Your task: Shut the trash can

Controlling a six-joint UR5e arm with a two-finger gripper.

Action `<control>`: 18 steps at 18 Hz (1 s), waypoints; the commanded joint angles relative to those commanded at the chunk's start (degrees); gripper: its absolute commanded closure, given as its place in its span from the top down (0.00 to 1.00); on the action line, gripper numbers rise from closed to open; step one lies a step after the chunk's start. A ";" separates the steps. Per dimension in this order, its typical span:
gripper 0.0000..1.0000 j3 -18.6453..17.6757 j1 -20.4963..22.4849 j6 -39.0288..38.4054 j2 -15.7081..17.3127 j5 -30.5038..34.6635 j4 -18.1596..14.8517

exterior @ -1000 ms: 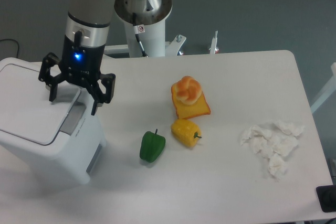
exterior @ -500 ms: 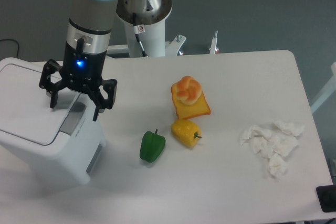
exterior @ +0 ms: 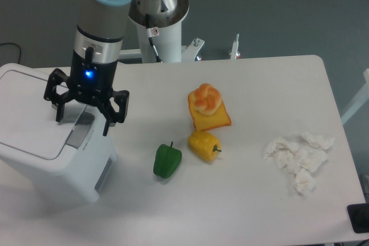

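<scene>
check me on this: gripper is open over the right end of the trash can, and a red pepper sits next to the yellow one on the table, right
One thing is off: the pepper beside the yellow pepper is green, not red, as the fixed camera view shows. The rest stands: the gripper is open over the right end of the trash can, and both peppers lie on the table.

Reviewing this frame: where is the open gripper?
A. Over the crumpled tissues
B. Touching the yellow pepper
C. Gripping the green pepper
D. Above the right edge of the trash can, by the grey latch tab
D. The gripper hangs with its fingers spread above the right edge of the trash can, over the grey latch tab, well left of the green pepper and the other items.
</scene>
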 joint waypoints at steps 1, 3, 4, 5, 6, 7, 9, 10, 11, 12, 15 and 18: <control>1.00 0.00 0.00 0.00 0.00 0.00 -0.09; 1.00 0.00 0.00 0.00 0.17 0.00 -0.09; 1.00 0.00 0.00 0.00 0.17 0.00 -0.09; 1.00 0.00 0.00 0.00 0.35 0.00 -0.09; 1.00 0.00 0.09 0.00 0.52 -0.09 -0.09; 1.00 0.09 0.17 0.00 0.61 -0.09 -0.09; 1.00 0.52 0.70 0.00 0.88 -0.17 -0.09; 1.00 0.88 1.23 0.00 1.05 -0.18 -0.09; 1.00 1.23 1.93 0.09 1.05 -0.26 -0.09; 1.00 1.75 2.72 0.44 1.05 -0.26 -0.09; 1.00 2.98 5.79 4.02 0.79 -0.26 -0.09; 1.00 2.90 9.65 11.85 0.26 -0.26 -0.09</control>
